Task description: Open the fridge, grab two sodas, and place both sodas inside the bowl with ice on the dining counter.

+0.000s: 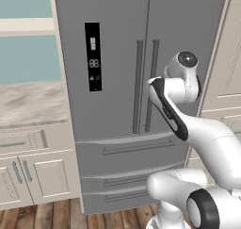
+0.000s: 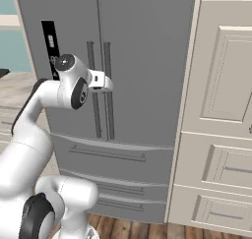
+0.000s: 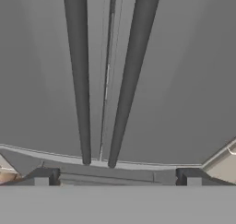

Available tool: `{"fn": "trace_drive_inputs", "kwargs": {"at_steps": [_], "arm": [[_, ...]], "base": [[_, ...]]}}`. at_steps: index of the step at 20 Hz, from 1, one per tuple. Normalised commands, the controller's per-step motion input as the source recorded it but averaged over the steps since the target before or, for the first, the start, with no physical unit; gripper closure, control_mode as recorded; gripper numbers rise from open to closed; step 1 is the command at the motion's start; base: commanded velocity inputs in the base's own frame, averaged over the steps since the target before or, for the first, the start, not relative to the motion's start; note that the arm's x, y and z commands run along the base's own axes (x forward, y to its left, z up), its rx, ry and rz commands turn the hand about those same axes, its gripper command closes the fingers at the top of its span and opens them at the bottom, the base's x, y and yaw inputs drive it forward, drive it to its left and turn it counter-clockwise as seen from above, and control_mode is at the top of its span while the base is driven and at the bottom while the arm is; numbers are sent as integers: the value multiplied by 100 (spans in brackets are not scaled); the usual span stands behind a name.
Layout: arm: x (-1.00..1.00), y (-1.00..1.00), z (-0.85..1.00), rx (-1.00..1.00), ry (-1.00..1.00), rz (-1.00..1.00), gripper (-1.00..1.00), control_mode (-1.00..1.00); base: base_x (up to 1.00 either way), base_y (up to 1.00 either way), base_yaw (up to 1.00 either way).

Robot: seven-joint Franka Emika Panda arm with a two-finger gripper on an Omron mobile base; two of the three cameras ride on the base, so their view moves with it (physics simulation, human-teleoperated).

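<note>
- Facing the fridge [image 1: 117,129], tall and grey, both doors shut, drawers below them also shut; opening it judged the step in hand, nothing of the task done yet.
- Flanked by cream cabinets [image 2: 221,110] on one side of the fridge and a marbled counter [image 1: 28,103] on the other.
- Reaching toward the fridge's two bar handles [image 3: 78,75], the pair running either side of the door seam, with the gripper [image 3: 117,178] spread wide and holding nothing, tips apart from both bars.
- Calling next, by judgement, for a shift sideways onto one handle, jaws straddling the bar, then a close and a pull outward along the door's swing.
- Hidden behind the shut fridge doors: the sodas.
- Blocked in the left base view: the gripper itself, behind the arm's wrist.
- Hard to read: the black display panel [image 1: 93,56] on the fridge's left door.
</note>
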Motion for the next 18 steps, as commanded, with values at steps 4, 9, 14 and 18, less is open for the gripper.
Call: {"fn": "trace_drive_inputs", "kwargs": {"at_steps": [4, 9, 14, 18], "arm": [[64, -15, 1, 9, 0, -4, -100, -100], [54, -5, 0, 4, 0, -7, -100, -100], [35, 0, -8, 0, 0, -2, -100, -100], [35, 0, -10, 0, 0, 0, -100, -100]], "base": [[0, 0, 0], [0, 0, 0], [0, 0, 0], [0, 0, 0]]}}
